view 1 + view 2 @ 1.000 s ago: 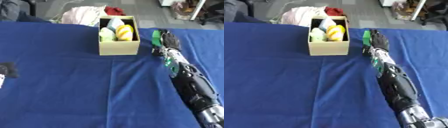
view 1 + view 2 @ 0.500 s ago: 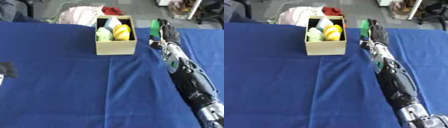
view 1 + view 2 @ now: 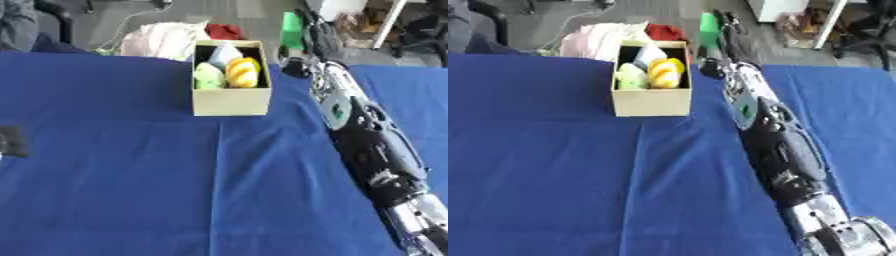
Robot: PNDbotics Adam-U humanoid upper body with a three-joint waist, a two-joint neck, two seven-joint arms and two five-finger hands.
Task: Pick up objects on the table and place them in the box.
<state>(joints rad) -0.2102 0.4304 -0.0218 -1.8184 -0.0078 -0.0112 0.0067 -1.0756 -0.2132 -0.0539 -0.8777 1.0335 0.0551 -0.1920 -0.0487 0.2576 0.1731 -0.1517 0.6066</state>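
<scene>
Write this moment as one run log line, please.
right hand: shut on green object, beside box | box: yellow, green, pale items inside | left hand: at left edge of view

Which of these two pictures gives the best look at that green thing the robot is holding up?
The left eye view, slightly: the green object shows as a fuller block beside the right robot hand, up beyond the box. The right eye view shows it narrower, partly behind the fingers.

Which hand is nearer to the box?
The right. The right hand is just right of the box, near its far corner, holding a green thing. The left hand shows only at the view's left edge, far from it.
</scene>
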